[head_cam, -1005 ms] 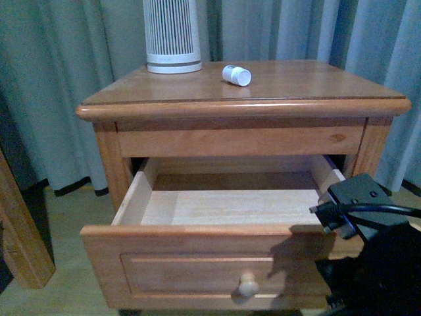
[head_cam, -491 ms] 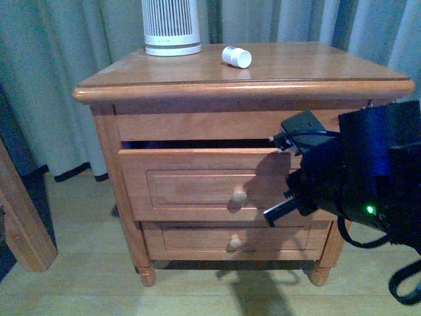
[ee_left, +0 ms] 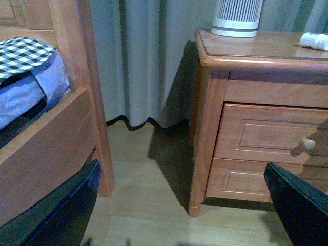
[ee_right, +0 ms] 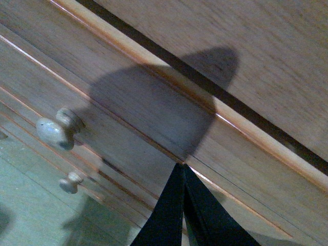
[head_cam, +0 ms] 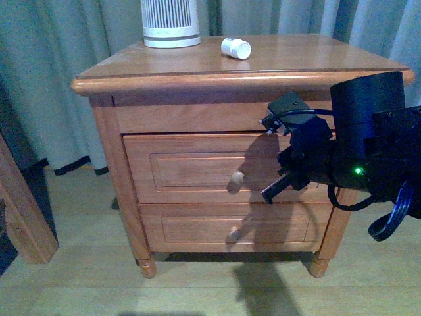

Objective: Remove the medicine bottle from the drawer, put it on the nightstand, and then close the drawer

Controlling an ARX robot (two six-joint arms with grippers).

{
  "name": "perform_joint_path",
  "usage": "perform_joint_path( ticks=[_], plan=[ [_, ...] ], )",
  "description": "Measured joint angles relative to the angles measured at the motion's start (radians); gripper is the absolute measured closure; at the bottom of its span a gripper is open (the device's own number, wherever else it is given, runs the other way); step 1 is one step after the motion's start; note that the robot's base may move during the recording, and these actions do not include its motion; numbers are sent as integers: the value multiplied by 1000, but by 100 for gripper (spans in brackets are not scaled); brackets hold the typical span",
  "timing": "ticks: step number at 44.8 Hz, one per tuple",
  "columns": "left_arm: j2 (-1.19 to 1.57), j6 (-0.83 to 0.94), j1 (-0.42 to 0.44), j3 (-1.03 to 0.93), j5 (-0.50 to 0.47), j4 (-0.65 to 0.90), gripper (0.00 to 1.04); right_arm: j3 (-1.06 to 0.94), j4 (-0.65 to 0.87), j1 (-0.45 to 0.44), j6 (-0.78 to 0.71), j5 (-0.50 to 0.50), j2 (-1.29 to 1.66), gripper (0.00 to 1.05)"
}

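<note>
The right hand (ee_right: 182, 171) was closed and empty, fingertips pressed against the shut drawer (ee_right: 154, 118); the left hand (ee_left: 179, 205) stood open, empty.

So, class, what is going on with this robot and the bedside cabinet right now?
The medicine bottle lies on its side on the nightstand, beside a white ribbed appliance. The drawer is shut, flush with the front. The right end effector, fingers closed together, is at the drawer face beside its knob. The left end effector is open, off to the side.
</note>
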Motion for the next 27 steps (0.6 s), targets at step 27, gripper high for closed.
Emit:
perform_joint_path(
  ticks=[27],
  plan=[
    [0, 0, 0, 0, 0, 0, 6, -39, -5, -53, 11, -37, -19, 101]
  ],
)
